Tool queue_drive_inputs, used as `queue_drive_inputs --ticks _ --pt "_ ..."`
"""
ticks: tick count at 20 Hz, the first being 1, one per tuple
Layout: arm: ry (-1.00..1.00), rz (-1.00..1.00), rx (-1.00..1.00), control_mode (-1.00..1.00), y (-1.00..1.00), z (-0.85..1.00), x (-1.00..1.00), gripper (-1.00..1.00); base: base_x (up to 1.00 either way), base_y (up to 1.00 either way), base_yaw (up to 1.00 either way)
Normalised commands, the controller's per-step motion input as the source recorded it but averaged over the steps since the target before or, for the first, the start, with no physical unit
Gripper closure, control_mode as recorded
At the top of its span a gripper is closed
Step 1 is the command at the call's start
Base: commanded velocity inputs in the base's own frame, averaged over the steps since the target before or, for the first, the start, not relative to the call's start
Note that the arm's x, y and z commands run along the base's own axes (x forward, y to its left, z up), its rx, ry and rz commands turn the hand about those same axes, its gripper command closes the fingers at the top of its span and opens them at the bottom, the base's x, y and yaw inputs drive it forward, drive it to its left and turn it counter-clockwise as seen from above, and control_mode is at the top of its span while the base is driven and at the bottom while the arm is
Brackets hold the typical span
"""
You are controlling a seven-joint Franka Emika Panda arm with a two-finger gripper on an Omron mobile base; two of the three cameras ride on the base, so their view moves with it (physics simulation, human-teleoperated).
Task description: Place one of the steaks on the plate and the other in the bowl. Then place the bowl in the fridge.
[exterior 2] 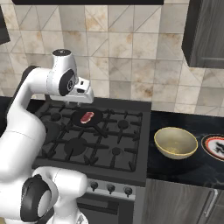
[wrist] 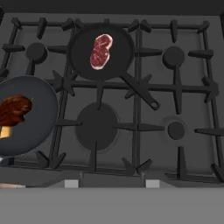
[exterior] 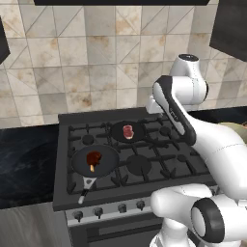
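Observation:
A pinkish-red steak (exterior: 128, 131) (exterior 2: 86, 116) (wrist: 101, 51) lies in a small black pan on a back burner. The dark reddish-brown steak (exterior: 94, 158) (wrist: 14, 109) sits in a larger pan at the stove's front left. My gripper (wrist: 111, 183) (exterior 2: 85, 98) hangs high above the stove, looking down on it. Its tips stand apart with nothing between them, well clear of both steaks. On the dark counter right of the stove sits the tan bowl (exterior 2: 176, 142). The patterned plate (exterior 2: 215, 146) lies just beyond it, cut by the frame edge. The fridge is out of view.
The black stove (exterior: 144, 169) (exterior 2: 113, 148) has raised grates and a row of knobs (exterior: 110, 209) along its front. The small pan's handle (wrist: 140, 92) points toward the stove's middle. A tiled wall runs behind, and a dark cabinet (exterior 2: 205, 35) hangs at the upper right.

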Motion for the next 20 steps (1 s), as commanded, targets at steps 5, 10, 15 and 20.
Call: queue_drive_inputs --ticks 5,10,15,20 --pt "0.00 -0.02 0.00 -1.00 0.06 0.00 0.42 -1.00 0.00 0.00 0.00" --pt "0.13 -0.09 0.00 -1.00 0.10 -0.03 0.67 -1.00 0.00 0.00 0.00" --pt "0.20 -0.08 0.00 -1.00 0.33 -0.10 0.70 -1.00 0.00 0.00 0.00" --pt "0.05 -0.06 0.00 -1.00 0.27 -0.29 0.56 -1.00 0.00 0.00 0.00"
